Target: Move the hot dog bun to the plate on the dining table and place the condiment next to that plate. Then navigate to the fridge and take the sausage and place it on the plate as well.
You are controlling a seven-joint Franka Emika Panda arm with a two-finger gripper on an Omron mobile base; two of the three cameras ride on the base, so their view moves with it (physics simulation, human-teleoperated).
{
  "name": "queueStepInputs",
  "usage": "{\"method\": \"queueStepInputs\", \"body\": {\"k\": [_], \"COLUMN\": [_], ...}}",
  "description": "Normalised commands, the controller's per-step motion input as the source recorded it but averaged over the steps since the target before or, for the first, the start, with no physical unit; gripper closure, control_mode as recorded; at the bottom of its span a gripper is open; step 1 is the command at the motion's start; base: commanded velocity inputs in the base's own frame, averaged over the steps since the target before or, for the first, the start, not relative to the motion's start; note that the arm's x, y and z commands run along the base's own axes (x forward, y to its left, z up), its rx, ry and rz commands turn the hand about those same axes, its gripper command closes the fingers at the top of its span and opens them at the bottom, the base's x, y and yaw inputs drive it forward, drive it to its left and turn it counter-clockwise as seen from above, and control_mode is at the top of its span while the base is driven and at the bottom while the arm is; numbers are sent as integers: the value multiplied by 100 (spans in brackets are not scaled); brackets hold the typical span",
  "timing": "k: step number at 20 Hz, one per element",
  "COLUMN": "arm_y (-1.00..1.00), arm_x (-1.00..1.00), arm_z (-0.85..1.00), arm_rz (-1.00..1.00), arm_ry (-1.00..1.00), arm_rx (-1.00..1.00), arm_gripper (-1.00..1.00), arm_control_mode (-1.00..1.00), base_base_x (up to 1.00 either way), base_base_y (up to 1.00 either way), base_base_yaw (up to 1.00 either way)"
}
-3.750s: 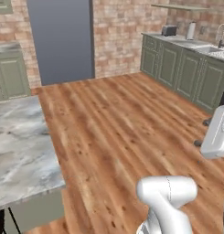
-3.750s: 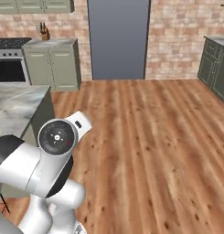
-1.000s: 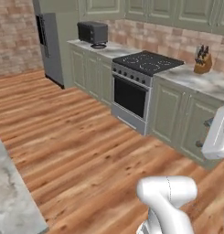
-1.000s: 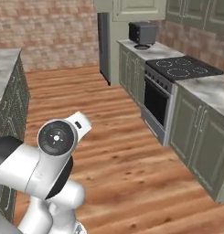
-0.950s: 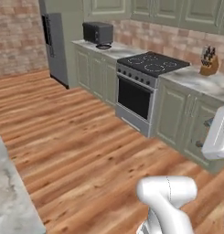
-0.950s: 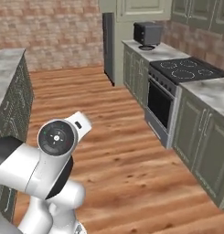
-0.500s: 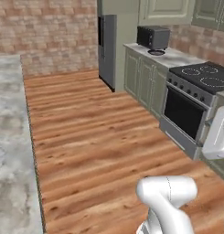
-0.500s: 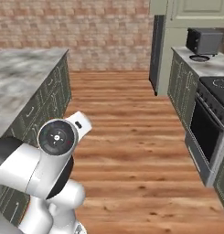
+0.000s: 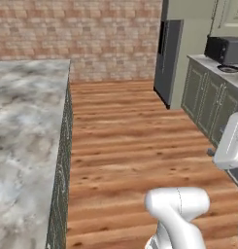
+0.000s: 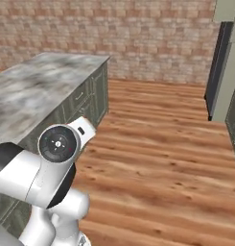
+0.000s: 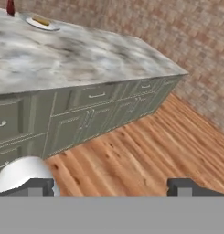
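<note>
In the hand view the dining table (image 11: 86, 59) runs across the upper left, a grey-white marble top with green cabinet fronts on this side. At its far end lies the pale plate (image 11: 39, 23) with the yellow-orange hot dog bun (image 11: 42, 20) on it. The red condiment bottle (image 11: 10, 7) stands just beside the plate. My gripper (image 11: 111, 186) is open and empty, high over the wooden floor and well away from the table. The tall grey fridge (image 9: 168, 58) (image 10: 217, 67) stands shut against the far right wall. The sausage is out of view.
The table's marble top (image 9: 28, 126) (image 10: 47, 81) fills the left of both base views. Green cabinets (image 9: 208, 102) carrying a black microwave (image 9: 225, 48) line the right side nearer than the fridge. Open wooden floor (image 9: 130, 136) lies between, with a brick wall (image 9: 91, 34) behind.
The whole picture has swept sideways as the base turned: stove and cabinets slid out to the right, fridge came in. The gripper stays open.
</note>
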Motion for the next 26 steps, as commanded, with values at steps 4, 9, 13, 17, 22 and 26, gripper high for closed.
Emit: {"method": "queueStepInputs", "body": {"k": [4,9,13,17,22,26], "arm_y": [0,0,0,0,0,0], "arm_x": [0,0,0,0,0,0], "arm_z": [0,0,0,0,0,0], "arm_rz": [0,0,0,0,0,0], "arm_ry": [0,0,0,0,0,0], "arm_rx": [0,0,0,0,0,0], "arm_gripper": [-100,-100,-100,-100,-100,-100], "arm_control_mode": [100,100,100,100,100,100], "base_base_x": [100,100,100,100,100,99], "base_base_y": [-60,-50,-25,-1,10,35], "base_base_yaw": [26,20,5,-5,-25,-38]}}
